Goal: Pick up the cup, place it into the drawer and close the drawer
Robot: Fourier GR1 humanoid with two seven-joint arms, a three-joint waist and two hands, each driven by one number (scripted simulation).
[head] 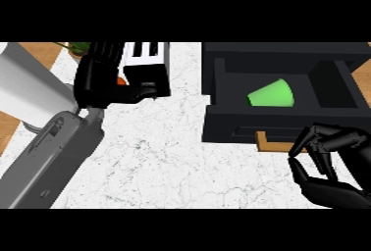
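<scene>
green cup [273,93] lies on its side inside the open black drawer [279,120], resting in the drawer's compartment toward the upper right of the head view, its wider end toward the lower right. the drawer stands pulled out from a black cabinet body [217,54], and a strip of wood-coloured surface [274,142] shows just under the drawer's front edge. right hand [330,164] sits at the lower right, just in front of the drawer front and apart from the cup; its fingers are curled inward with the thumb bent beneath them, and nothing is held between them. whether the fingertips touch the drawer front cannot be told. left hand [101,78] shows at the upper left, raised over the white marbled counter [174,157], with its grey forearm [51,157] running down to the lower left edge; its fingers are curled and bunched together, and it holds nothing. a white and black striped block [147,61] stands just beside that hand, partly overlapped by it. a small patch of orange [119,81] shows at the hand, too small to identify. green leaves [76,47] show at the top left edge. no brand, label or legible writing is visible on any item.
</scene>
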